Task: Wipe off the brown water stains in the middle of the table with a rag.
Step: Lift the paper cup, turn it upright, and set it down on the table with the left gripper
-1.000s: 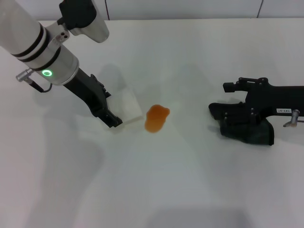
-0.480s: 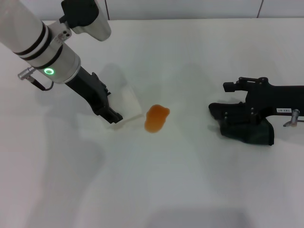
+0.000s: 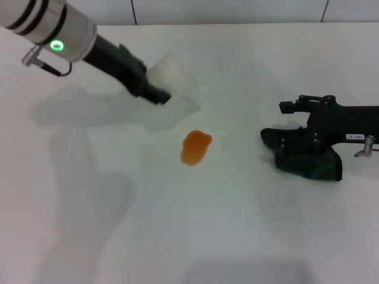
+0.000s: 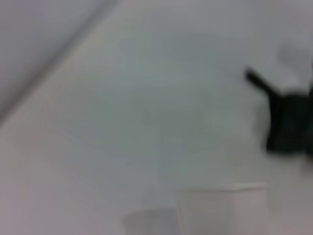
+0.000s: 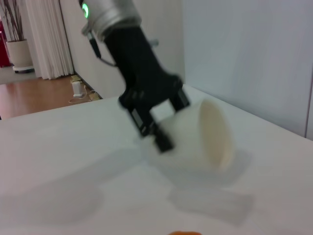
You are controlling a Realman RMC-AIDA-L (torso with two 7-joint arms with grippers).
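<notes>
We note right gripper (image 3: 283, 144) fingers open over rag (image 3: 317, 165) at worktop (image 3: 195, 225) right side, soft, limp, best pinched at a fold; brown stain (image 3: 195, 147) sits mid-worktop, apart; left gripper (image 3: 159, 94) holds paper cup (image 3: 172, 74) aloft.

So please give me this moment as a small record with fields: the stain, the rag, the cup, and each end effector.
stain: brown water stains, one orange-brown blotch on the table, not wiped yet
rag: rag, dark, lying on the table to the robot's right of the stain, under the right end effector
cup: white paper cup, tilted, held above the table, beyond the stain
left end effector: left end effector, shut on the cup
right end effector: right end effector, low on the rag; open, not gripping it
</notes>
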